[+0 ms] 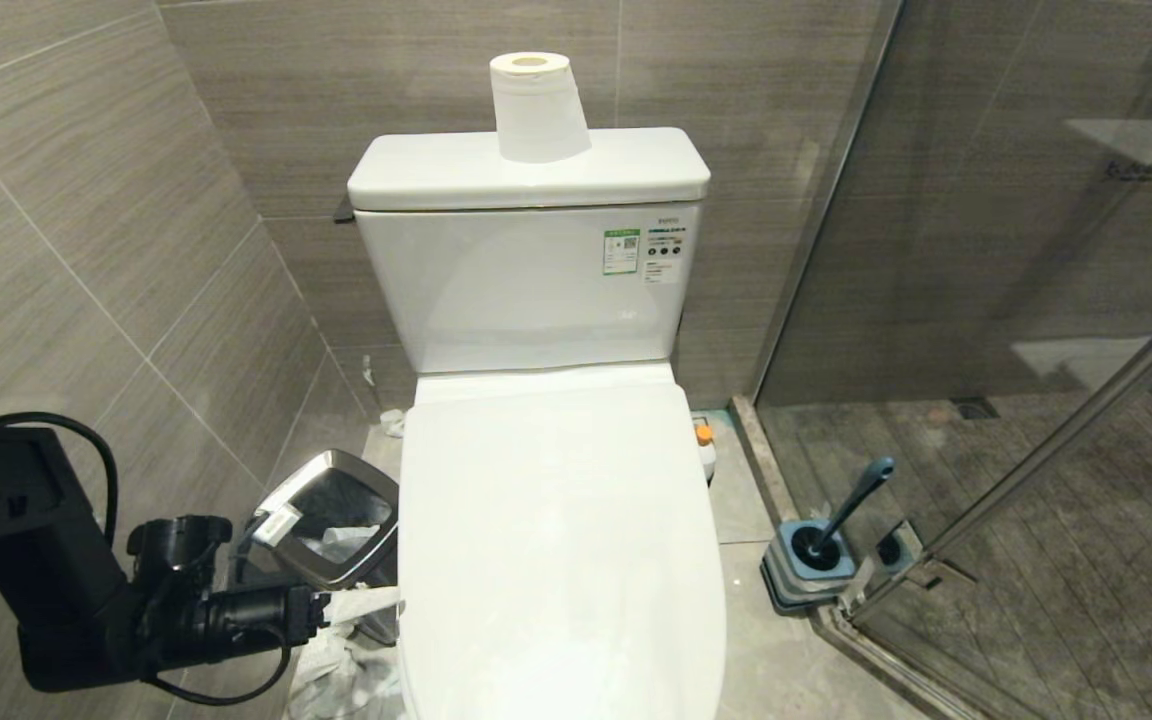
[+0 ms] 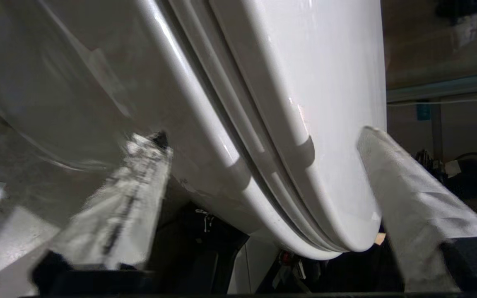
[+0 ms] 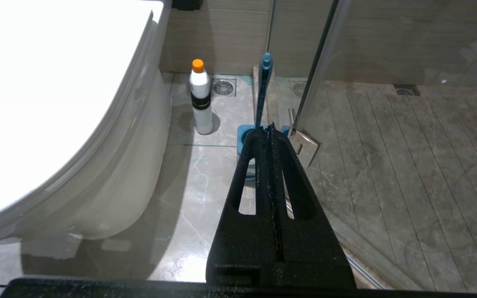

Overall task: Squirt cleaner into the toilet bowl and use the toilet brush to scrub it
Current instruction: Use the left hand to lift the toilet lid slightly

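Grey-tiled bathroom, marble floor — the left gripper is straddling the closed toilet bowl lid's left edge, fingers spread. Cleaner and toilet brush are standing right of it; right gripper is sitting closed.

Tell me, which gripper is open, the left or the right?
The left gripper, spread wide around the toilet lid's edge. The right gripper is pressed shut.

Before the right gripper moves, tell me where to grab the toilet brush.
Grip the brush high on its slim handle, near the rounded end, coming from above. The handle leans up out of its holder, free of the glass door beside it.
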You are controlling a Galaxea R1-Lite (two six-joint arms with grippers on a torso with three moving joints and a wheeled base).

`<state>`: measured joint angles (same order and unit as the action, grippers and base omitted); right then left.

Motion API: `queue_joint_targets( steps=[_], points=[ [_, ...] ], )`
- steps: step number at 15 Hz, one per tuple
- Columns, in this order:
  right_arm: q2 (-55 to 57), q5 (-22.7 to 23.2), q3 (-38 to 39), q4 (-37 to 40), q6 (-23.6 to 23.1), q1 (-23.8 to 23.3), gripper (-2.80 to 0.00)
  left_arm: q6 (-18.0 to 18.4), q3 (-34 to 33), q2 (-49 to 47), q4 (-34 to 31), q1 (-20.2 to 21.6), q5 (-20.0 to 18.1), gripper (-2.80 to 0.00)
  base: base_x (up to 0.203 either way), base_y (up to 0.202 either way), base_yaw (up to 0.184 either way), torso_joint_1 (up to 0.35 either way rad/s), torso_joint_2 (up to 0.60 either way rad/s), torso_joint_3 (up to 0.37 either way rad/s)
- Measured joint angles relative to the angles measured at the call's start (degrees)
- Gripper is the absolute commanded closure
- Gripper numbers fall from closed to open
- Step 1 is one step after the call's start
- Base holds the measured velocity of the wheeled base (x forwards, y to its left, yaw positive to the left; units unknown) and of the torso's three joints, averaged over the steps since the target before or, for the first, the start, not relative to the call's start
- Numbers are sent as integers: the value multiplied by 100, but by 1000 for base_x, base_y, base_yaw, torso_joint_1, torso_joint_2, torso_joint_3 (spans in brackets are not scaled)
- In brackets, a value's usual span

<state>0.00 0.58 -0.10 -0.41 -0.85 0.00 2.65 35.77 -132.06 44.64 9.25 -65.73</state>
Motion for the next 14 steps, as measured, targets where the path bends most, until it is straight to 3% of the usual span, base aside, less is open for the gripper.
queue_joint_targets(
  steps=[8, 14],
  points=[
    [0, -1, 0, 0, -1, 0, 0, -161, 253, -77, 17, 69, -11, 0, 0, 0, 0, 0, 0, 0],
    [0, 2, 0, 0, 0, 0, 0, -172, 606, -288, 156, 470, 94, 0, 0, 0, 0, 0, 0, 0]
  ],
)
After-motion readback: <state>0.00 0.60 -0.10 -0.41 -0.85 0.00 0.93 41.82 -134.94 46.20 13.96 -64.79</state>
